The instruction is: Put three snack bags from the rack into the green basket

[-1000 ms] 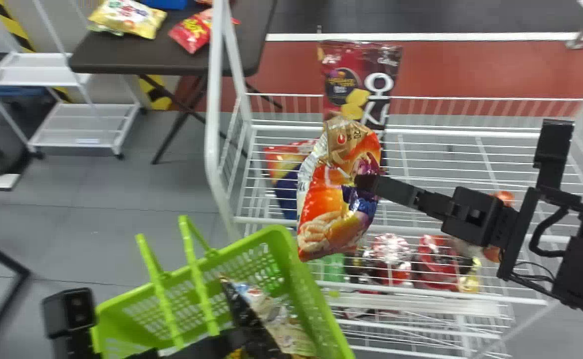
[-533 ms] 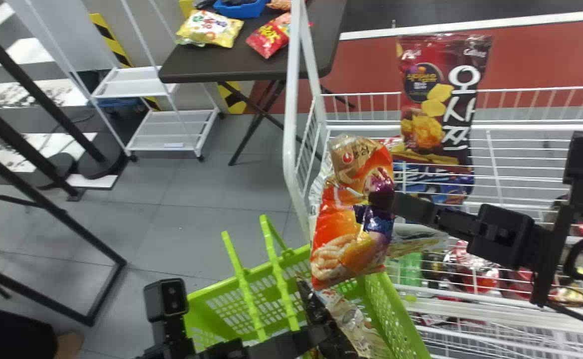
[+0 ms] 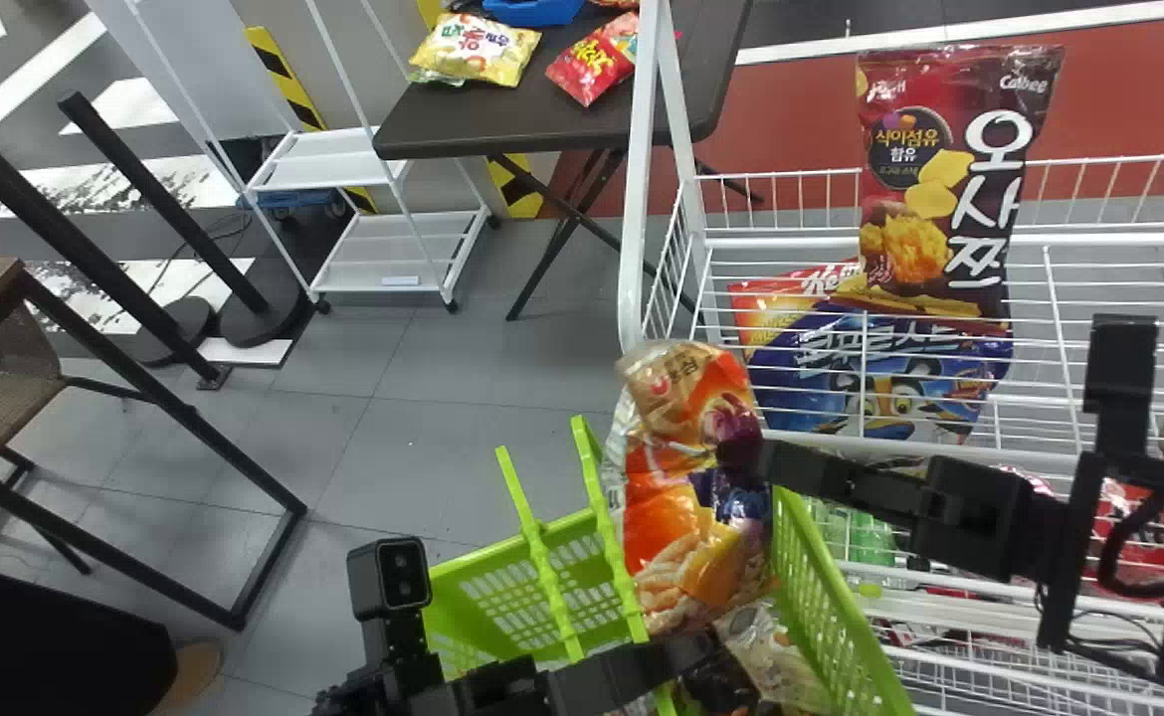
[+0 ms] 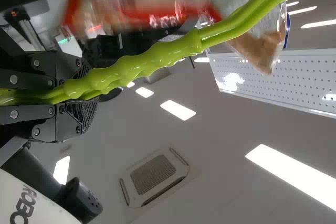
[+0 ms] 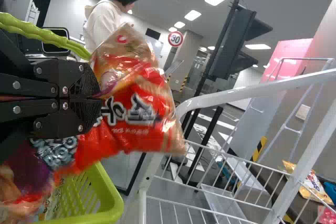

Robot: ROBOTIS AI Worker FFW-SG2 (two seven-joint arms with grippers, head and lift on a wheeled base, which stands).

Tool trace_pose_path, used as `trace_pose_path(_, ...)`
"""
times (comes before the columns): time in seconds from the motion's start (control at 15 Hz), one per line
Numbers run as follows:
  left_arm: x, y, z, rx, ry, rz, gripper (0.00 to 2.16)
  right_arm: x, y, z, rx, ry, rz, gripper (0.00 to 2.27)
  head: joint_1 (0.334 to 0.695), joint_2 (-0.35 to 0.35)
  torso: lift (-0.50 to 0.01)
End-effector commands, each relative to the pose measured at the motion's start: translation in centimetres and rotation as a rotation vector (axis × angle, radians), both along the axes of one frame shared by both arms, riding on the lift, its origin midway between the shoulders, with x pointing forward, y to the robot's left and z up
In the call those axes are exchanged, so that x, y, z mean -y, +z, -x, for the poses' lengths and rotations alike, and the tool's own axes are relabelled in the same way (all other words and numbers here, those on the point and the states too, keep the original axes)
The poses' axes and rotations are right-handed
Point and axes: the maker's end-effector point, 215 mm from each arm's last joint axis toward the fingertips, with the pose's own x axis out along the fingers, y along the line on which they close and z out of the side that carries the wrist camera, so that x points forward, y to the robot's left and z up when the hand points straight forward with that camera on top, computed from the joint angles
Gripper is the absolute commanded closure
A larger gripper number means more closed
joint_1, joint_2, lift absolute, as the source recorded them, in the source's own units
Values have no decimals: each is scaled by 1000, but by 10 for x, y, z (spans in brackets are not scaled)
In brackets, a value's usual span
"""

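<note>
Over the green basket (image 3: pixel 836 587) in the head view, my right gripper (image 3: pixel 746 455) is shut on an orange snack bag (image 3: pixel 691 497), which hangs upright and hides part of the basket. The right wrist view has this gripper (image 5: pixel 94 95) pinching the bag (image 5: pixel 142 114). Black and beige snack packaging (image 3: pixel 776 656) lies inside the basket. My left gripper (image 3: pixel 691 654) is at the basket; in the left wrist view this gripper (image 4: pixel 86 95) is shut on the green handle (image 4: pixel 152 59). A maroon bag (image 3: pixel 950 179) and a blue bag (image 3: pixel 880 373) are on the white rack (image 3: pixel 1050 239).
The blue bag has a red-and-yellow top. The rack's left post (image 3: pixel 639 199) rises close behind the basket. Farther back, a dark table (image 3: pixel 502 124) bears more bags beside a white shelf cart (image 3: pixel 403 254). Lower rack tiers hold red and green packages.
The head view has swung left, so the scene sits farther right. The right gripper has carried the orange bag from in front of the rack to over the basket.
</note>
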Motion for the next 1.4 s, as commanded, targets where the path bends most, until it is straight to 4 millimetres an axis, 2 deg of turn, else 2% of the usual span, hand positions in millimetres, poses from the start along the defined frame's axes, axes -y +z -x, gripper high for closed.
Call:
trace_pose_path(0.0,3,-1,0,-3,-7,0,2148,-8,11,0,28,45,31,2250,695,350,0)
trace_pose_path(0.13,5,-1,0,-1,-10,1,2148,-13,6,8,21,75,58,2250,695,350,0)
trace_pose_path(0.33,2,0,0,-1,-3,2,2148,-11,-27,43,-50,150,141,2250,695,350,0)
trace_pose_path(0.47,2,1,-1,1,-4,4,2148,-5,-40,55,-72,171,181,2250,695,350,0)
trace_pose_path(0.67,3,2,-2,3,-5,6,2148,-2,-57,65,-67,186,268,2246,695,350,0)
trace_pose_path(0.73,2,3,-2,6,-5,7,2145,-1,-61,67,-70,193,279,2182,695,350,0)
trace_pose_path(0.87,2,4,-2,8,-5,10,2148,-6,-64,76,-74,219,289,1777,695,350,0)
trace_pose_path(0.93,2,4,-2,8,-5,10,2148,-7,-65,77,-74,224,289,1139,695,350,0)
trace_pose_path(1.0,2,4,-2,8,-5,10,2145,-6,-64,78,-72,225,289,215,695,350,0)
trace_pose_path(1.07,2,4,-2,8,-4,9,2148,-5,-60,75,-63,217,283,-2,695,350,0)
trace_pose_path(1.33,1,3,-1,5,-4,11,2148,2,-46,62,-49,181,243,49,695,350,0)
